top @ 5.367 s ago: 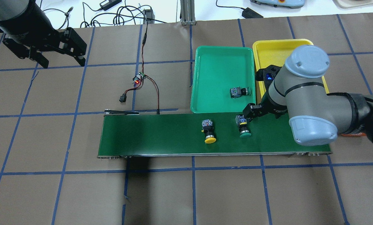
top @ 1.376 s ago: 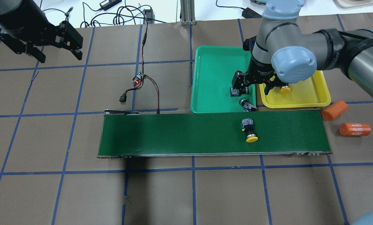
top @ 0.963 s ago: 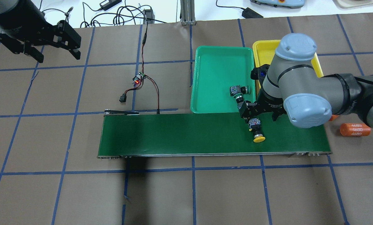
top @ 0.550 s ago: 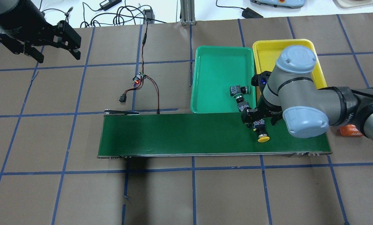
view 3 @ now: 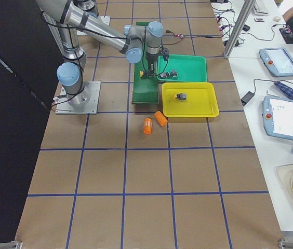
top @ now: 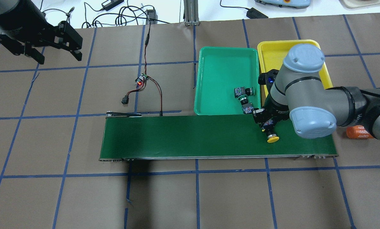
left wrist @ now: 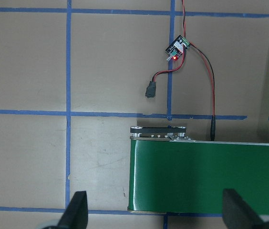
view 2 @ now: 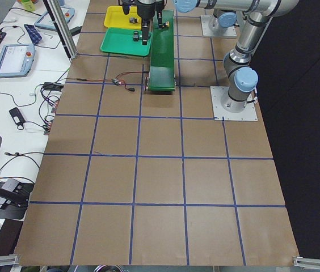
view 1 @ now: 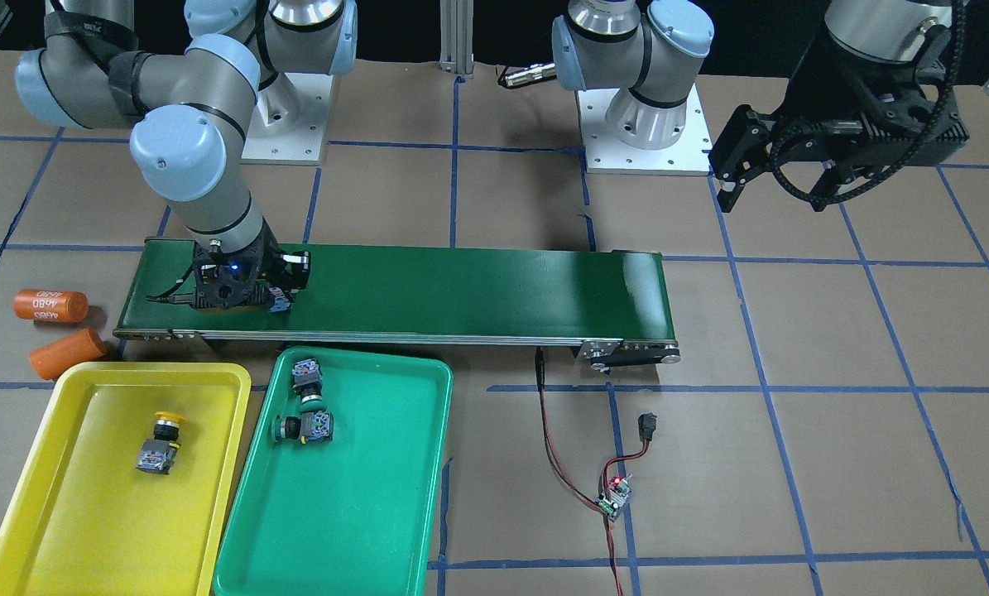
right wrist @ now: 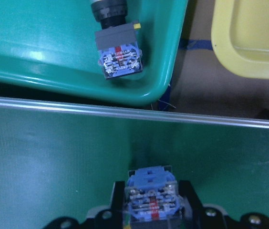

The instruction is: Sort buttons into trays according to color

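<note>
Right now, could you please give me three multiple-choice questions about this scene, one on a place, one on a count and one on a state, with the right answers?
1. Where is the yellow button that is in no tray?
A. On the conveyor belt
B. On the brown paper
C. Inside an orange cylinder

2. How many buttons lie in the green tray?
A. One
B. Two
C. Four

3. How is the left gripper?
A. Shut on a cable
B. Open, holding nothing
C. Shut on a button

Answers:
1 A: it shows on the belt, its block inside the right gripper.
2 B: one green button and a second green button lie there.
3 B: its fingers stand wide apart with nothing held between.
</note>
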Controlling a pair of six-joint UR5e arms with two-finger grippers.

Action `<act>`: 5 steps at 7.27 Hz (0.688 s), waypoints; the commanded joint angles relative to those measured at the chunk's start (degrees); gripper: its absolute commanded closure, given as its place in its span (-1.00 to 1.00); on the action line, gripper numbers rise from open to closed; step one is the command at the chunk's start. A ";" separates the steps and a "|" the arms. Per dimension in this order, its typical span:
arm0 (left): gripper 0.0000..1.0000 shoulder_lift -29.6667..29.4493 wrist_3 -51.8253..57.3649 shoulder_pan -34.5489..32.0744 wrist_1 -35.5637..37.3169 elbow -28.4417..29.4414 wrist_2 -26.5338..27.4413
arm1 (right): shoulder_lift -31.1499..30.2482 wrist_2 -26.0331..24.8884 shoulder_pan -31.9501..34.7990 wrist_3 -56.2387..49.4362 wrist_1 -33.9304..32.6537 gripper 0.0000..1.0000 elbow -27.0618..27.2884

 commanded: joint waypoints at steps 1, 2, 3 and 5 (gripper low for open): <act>-1.00 0.00 0.00 0.02 0.00 -0.03 0.00 | 4.31 -0.72 -2.19 -0.11 1.89 0.70 -8.28; -1.00 0.00 0.00 0.02 0.00 -0.03 0.00 | 9.30 -1.67 -3.24 -3.86 2.69 0.68 -14.77; -1.00 0.00 0.00 -0.07 0.00 -0.12 0.00 | 14.31 -2.03 -5.17 -9.81 2.96 0.67 -20.84; -1.00 0.00 -0.09 0.02 0.00 -0.12 0.00 | 21.45 -1.77 -11.92 -17.04 3.48 0.64 -26.77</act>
